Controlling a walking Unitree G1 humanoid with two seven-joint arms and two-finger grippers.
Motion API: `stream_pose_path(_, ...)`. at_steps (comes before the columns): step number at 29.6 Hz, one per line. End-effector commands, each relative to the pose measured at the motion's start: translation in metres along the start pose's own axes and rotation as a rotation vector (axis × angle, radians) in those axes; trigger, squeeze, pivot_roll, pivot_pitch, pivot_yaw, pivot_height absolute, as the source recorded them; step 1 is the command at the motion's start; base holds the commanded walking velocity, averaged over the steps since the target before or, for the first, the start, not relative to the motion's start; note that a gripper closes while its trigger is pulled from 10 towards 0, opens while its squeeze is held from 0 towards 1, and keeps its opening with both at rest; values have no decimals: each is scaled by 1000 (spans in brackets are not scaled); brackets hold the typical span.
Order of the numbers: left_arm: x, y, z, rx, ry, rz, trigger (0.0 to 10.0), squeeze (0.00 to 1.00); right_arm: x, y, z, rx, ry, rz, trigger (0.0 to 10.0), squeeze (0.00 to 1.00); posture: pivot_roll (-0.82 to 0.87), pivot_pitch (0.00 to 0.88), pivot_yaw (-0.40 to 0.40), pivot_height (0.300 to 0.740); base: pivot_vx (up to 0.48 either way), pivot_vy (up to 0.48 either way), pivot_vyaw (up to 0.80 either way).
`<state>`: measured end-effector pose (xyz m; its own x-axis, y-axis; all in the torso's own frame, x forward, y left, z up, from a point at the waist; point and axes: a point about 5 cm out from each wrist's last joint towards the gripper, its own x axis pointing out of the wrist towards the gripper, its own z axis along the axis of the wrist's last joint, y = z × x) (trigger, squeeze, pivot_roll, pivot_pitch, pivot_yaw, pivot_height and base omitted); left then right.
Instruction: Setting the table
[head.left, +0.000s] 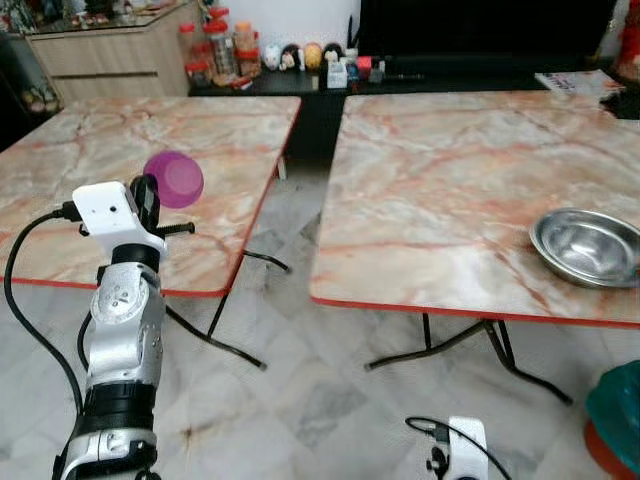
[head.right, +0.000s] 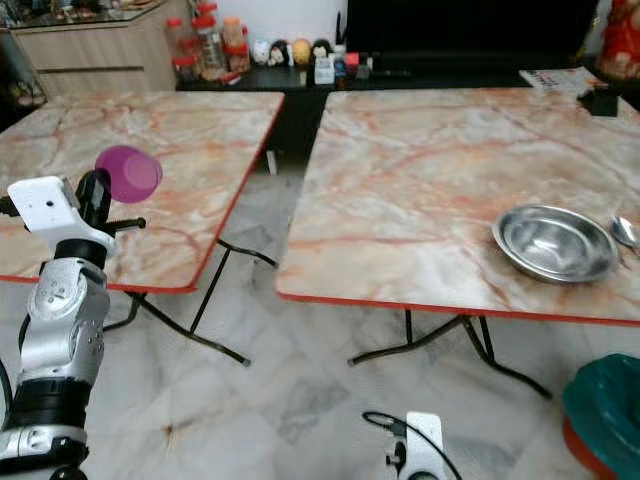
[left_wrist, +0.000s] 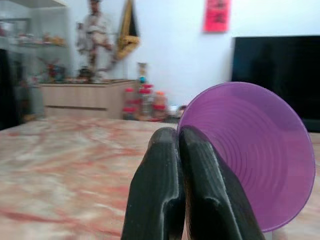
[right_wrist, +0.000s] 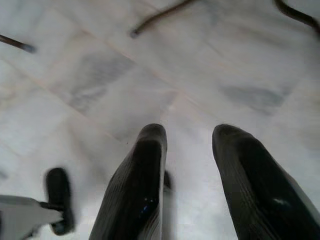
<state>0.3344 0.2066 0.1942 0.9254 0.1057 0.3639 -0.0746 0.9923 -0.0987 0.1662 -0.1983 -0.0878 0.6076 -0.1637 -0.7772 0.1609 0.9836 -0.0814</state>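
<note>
Above the left surface's near edge, left end effector pinched the purple cup by its rim; likely light, thin plastic, slippery. Right end effector hung parted over floor.

**Marble tables, tiled floor, dark media wall**

Two folding tables with pink-veined marble-pattern tops, the left table and the right table, stand side by side with a narrow gap between, on black metal legs. Beneath lies a pale grey-veined tiled floor. Behind them a white wall, a dark television, a low black shelf of jars and a wooden cabinet.
</note>
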Motion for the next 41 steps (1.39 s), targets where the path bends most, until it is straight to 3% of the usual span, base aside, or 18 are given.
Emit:
stream_pose_path(1,4,5,9,17,-29,2,10000,0,1,5,5,6,-14,11,10000,0,26,0,67,740,0,-368,0)
stream_pose_path(10,1,1,1,14,24,-40,10000,0,1,6,6,13,-20,11,10000,0,35,0,64,740,0,-186,0)
stream_pose_path(15,-2,1,1,-21,18,-45,10000,0,1,5,5,9,-16,11,10000,0,41,0,60,740,0,0,0)
stream_pose_path(23,-2,-1,3,0,21,-77,10000,0,1,6,5,17,-4,7,10000,0,41,0,60,740,0,0,-281)
stream_pose_path(41,-1,-5,3,5,26,-122,10000,0,2,6,8,31,-21,8,10000,0,41,0,62,740,366,0,-158)
